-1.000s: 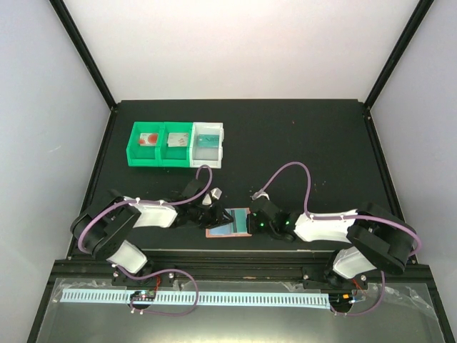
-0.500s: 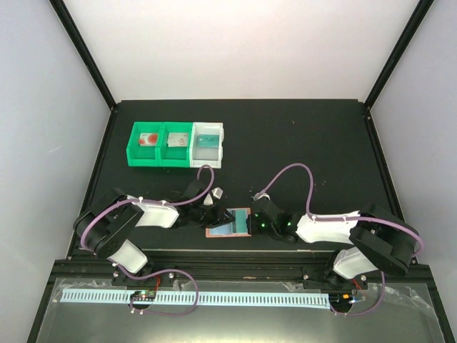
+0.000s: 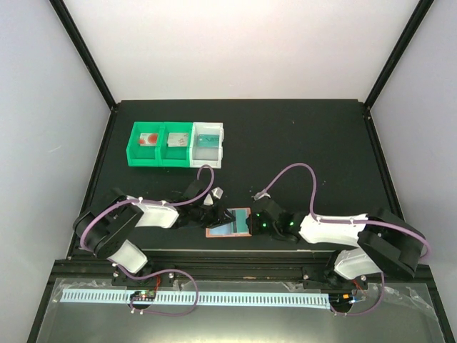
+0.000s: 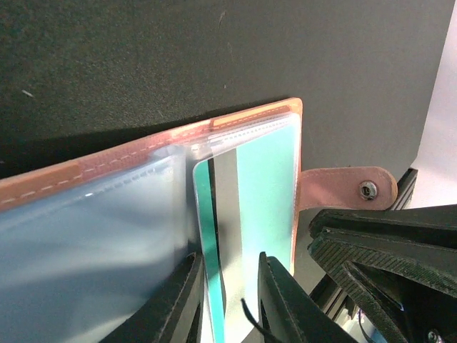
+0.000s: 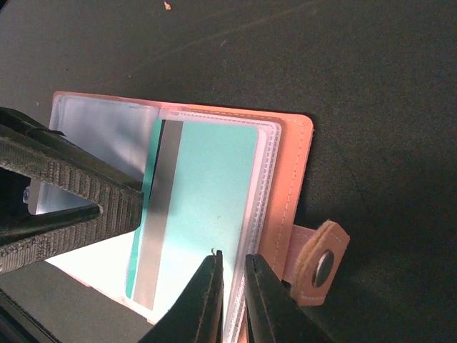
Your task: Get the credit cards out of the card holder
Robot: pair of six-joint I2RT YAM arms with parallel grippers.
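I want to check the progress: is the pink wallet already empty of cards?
No, a teal card with a grey stripe sits in the open wallet.

So the card holder (image 4: 178, 136) is lying open on the dark bench (image 4: 214, 50), pink edge up top, snap tab (image 4: 350, 189) sticking out right. A teal credit card (image 4: 268, 186) with a grey stripe sits in the clear sleeves. The left gripper (image 4: 228, 279) has its jaws slightly apart over that stripe, and the right gripper (image 4: 328, 234) is over the holder's right edge.
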